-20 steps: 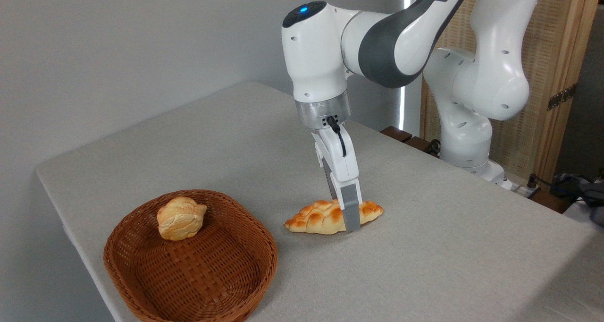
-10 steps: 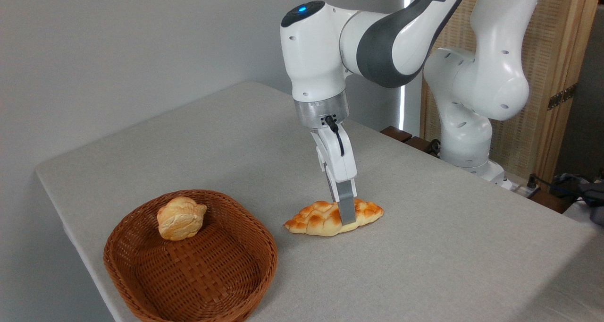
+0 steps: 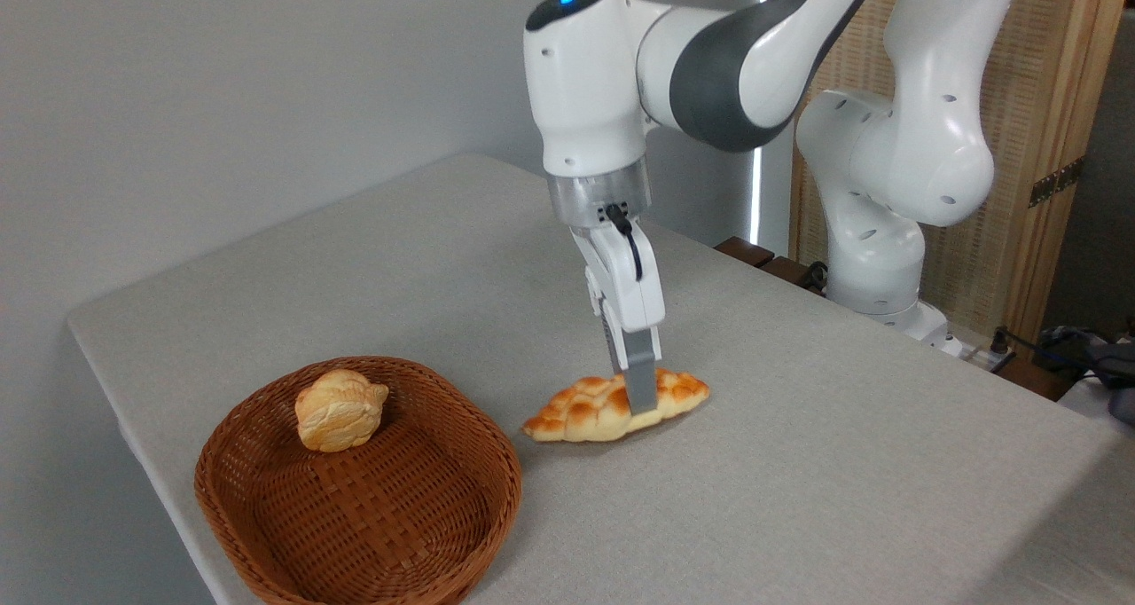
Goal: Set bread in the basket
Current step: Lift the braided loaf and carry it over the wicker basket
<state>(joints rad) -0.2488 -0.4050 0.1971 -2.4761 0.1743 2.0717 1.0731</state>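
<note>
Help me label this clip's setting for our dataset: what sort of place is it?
Probably a robotics lab or test room, not a kitchen. A robot arm is mounted beside a plain grey table, a bare wall is behind it, and cables trail at the right; only bread and a basket are laid out.

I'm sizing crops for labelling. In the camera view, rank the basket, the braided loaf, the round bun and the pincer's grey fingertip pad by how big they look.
1. basket
2. braided loaf, about half the basket's length
3. round bun
4. grey fingertip pad of the pincer

The basket sits nearest the camera, though its lead looks too wide for that to matter.
</note>
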